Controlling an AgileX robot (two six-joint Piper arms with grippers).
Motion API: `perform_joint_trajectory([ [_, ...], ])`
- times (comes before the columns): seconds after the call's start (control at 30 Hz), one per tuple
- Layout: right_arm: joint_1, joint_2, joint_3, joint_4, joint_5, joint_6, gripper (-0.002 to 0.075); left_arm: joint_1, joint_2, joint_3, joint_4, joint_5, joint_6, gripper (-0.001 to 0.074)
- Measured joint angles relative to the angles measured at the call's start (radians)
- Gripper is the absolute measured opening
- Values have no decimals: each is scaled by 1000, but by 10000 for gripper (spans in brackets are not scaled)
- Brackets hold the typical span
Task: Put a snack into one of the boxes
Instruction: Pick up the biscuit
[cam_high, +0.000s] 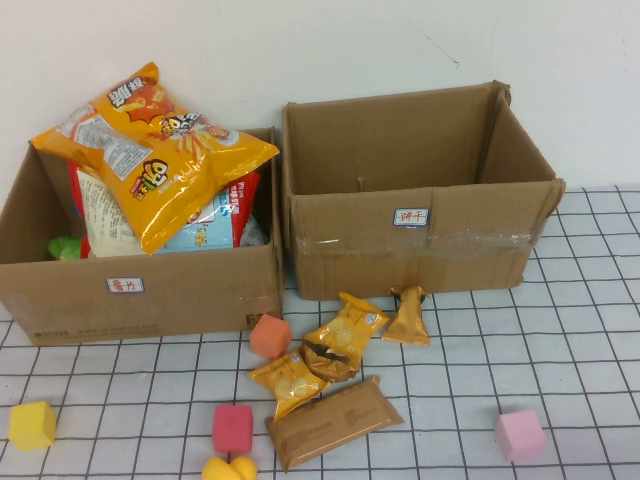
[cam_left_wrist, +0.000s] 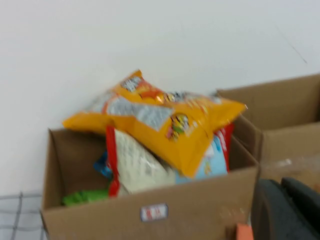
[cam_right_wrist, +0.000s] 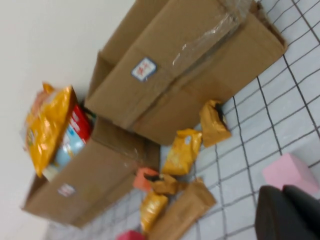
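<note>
Two open brown cardboard boxes stand side by side at the back of a white, black-gridded table (cam_high: 580, 330): the left box (cam_high: 150, 290) is heaped with large crisp bags, a big orange bag (cam_high: 150, 150) lying uppermost, while the right box (cam_high: 420, 190) shows no contents from the high view. Just in front of the right box lies a loose cluster of small snacks: four orange-yellow foil packets (cam_high: 345, 335), (cam_high: 290, 380), (cam_high: 408, 318) and a flat brown wrapped bar (cam_high: 333, 420). Foam blocks in yellow (cam_high: 32, 425), orange (cam_high: 270, 335), red (cam_high: 232, 428) and pink (cam_high: 520, 435) are scattered around them. Neither arm appears in the high view. The left gripper (cam_left_wrist: 287, 210) shows only as a dark edge in its wrist view, facing the full left box; the right gripper (cam_right_wrist: 290, 215) likewise shows only a dark corner, looking across the snack cluster. Both pairs of fingers are together. No snack is held yet. The step in hand is probably selection and approach: the right arm is better placed, and a packet at the cluster's edge should be taken from above, avoiding its neighbours and the blocks.
</note>
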Motion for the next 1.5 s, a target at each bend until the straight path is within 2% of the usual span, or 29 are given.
perform_joint_trajectory([
  [0.17, 0, 0, -15, 13, 59, -198, -1, 0, -117, 48, 0, 174, -29, -1],
  [0.37, 0, 46, -220, -10, 163, -497, -1, 0, -215, 66, 2, 323, -66, -1],
  [0.6, 0, 343, -508, -200, 414, -787, -1, 0, -335, 149, -5, 316, -124, -1],
  [0.93, 15, 677, -796, -270, 633, -1133, -1, 0, -352, 202, -28, 260, -157, -1],
  [1.13, 114, 892, -921, -303, 713, -1201, -1, 0, -352, 202, -30, 257, -157, -1],
  [1.5, 435, 1279, -1150, -568, 686, -1117, -1, 0, -352, 202, -30, 257, -159, -1],
])
